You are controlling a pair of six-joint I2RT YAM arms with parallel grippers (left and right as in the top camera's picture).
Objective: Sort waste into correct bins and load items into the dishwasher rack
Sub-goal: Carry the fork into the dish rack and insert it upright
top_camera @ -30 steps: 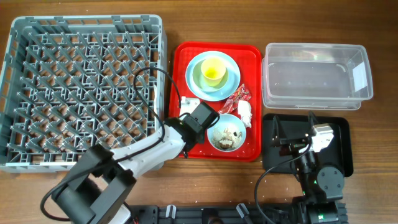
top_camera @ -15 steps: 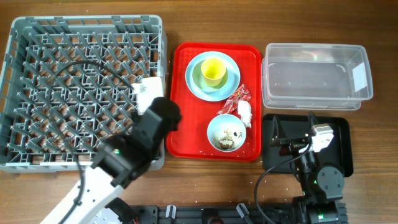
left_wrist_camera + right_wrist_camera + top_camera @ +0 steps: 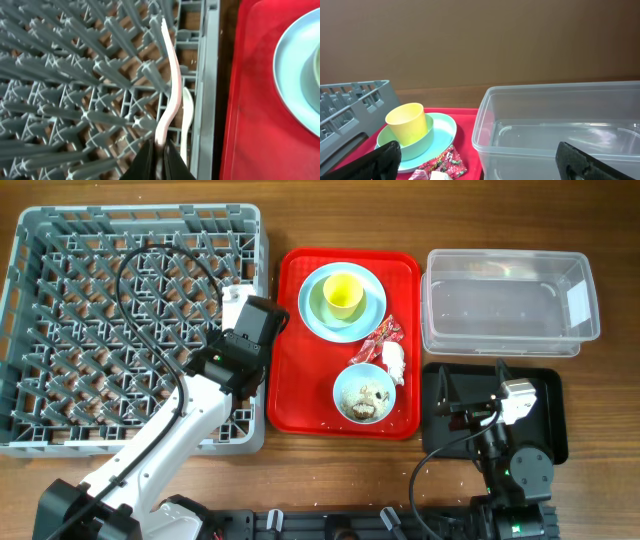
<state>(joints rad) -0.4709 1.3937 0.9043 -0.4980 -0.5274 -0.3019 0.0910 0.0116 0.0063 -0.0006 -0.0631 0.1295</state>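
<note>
My left gripper [image 3: 240, 315] is over the right edge of the grey dishwasher rack [image 3: 100, 330]. In the left wrist view it [image 3: 159, 147] is shut on a cream utensil [image 3: 170, 75] that lies among the pegs; I cannot tell whether it is the fork or the spoon. A second cream utensil [image 3: 186, 115] lies beside it in the rack [image 3: 75, 75]. The yellow cup [image 3: 343, 293] sits in the pale green bowl [image 3: 322, 306] on the blue plate [image 3: 374, 310]. The small blue bowl [image 3: 340, 385] holds food scraps [image 3: 368, 395]. The red wrapper [image 3: 385, 335] and white tissue [image 3: 394, 360] lie beside it. My right gripper [image 3: 470, 405] is open and empty.
The red serving tray [image 3: 300, 380] lies between the rack and the bins. The clear tub [image 3: 510, 300] stands at the back right, with the black tray [image 3: 545, 405] in front of it under my right gripper [image 3: 480, 165]. The tub [image 3: 560, 130] and cup [image 3: 407, 122] show in the right wrist view.
My left arm has swung from the front of the red tray to the rack's right edge. The right arm has not moved.
</note>
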